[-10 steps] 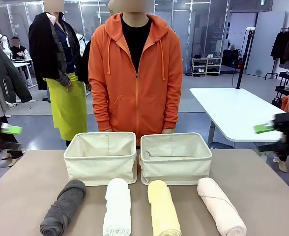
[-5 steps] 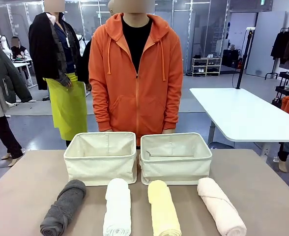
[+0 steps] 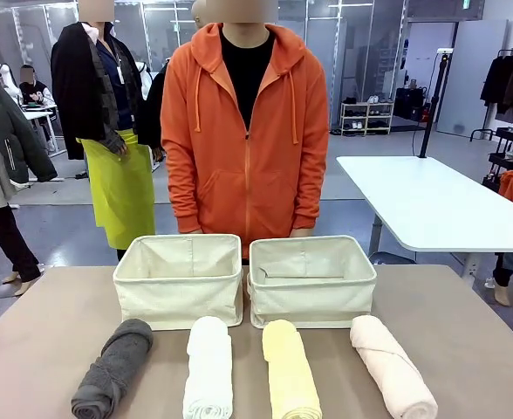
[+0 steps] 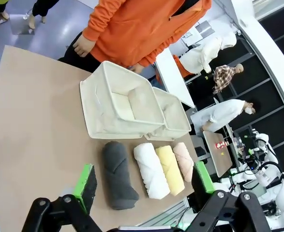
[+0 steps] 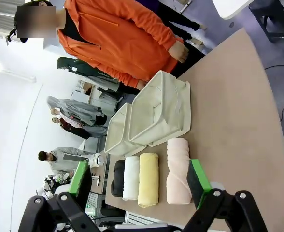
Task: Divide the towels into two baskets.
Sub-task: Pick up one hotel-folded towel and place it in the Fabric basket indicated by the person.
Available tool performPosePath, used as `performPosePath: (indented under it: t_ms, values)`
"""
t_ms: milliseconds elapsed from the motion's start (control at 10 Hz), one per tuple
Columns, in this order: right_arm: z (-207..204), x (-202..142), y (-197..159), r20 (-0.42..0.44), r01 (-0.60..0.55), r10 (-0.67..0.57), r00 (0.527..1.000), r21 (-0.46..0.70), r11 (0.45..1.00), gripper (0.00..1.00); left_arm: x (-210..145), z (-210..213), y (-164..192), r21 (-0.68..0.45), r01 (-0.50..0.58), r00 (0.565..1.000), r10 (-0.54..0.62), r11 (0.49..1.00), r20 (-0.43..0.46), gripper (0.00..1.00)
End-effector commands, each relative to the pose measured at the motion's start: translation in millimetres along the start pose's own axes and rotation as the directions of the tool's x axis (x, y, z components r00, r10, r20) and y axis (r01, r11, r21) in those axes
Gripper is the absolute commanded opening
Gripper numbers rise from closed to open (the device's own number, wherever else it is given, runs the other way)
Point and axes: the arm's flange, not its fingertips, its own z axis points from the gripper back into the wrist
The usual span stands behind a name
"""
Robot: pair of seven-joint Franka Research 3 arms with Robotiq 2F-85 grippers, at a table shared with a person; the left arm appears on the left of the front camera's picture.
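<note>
Four rolled towels lie side by side near the table's front: dark grey (image 3: 112, 368), white (image 3: 209, 367), pale yellow (image 3: 290, 371) and pink-beige (image 3: 392, 367). Behind them two cream baskets (image 3: 178, 301) (image 3: 313, 301) stand side by side, with nothing showing inside. In the left wrist view my left gripper (image 4: 144, 180) hangs open, high above the towels, the grey one (image 4: 117, 175) nearest its left finger. My right gripper (image 5: 139, 180) is also open and high, with the pink-beige towel (image 5: 177, 170) nearest its right finger. Neither holds anything.
A person in an orange hoodie (image 3: 243, 131) stands at the far edge right behind the baskets, arms down. Bare table surface (image 3: 47, 332) lies on both sides of the towels. A white table (image 3: 422, 201) stands beyond at the right.
A second ago both grippers showed at the left and right edges of the front view; they have since moved out of that frame. Towels and baskets have not moved.
</note>
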Motion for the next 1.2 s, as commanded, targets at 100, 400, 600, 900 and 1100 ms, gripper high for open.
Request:
performPosePath:
  t_ms: [100, 400, 600, 900, 1100]
  values:
    - [1.5, 0.6, 2.5, 0.008, -0.013, 0.013, 1.000, 0.004, 1.000, 1.00, 1.0, 3.3, 1.7, -0.017, 0.008, 1.000, -0.008, 1.000, 0.013, 1.00]
    - [1.5, 0.6, 2.5, 0.008, -0.013, 0.013, 1.000, 0.004, 1.000, 1.00, 1.0, 3.3, 1.7, -0.017, 0.008, 1.000, -0.008, 1.000, 0.013, 1.00]
    - [1.5, 0.6, 2.5, 0.008, -0.013, 0.013, 1.000, 0.004, 1.000, 1.00, 1.0, 3.3, 1.7, -0.017, 0.008, 1.000, -0.008, 1.000, 0.013, 1.00]
    - [1.5, 0.6, 2.5, 0.008, -0.013, 0.013, 1.000, 0.004, 1.000, 1.00, 1.0, 3.3, 1.7, -0.017, 0.008, 1.000, -0.008, 1.000, 0.013, 1.00]
    - [1.5, 0.6, 2.5, 0.008, -0.013, 0.013, 1.000, 0.004, 1.000, 1.00, 1.0, 3.3, 1.7, -0.017, 0.008, 1.000, -0.008, 1.000, 0.013, 1.00]
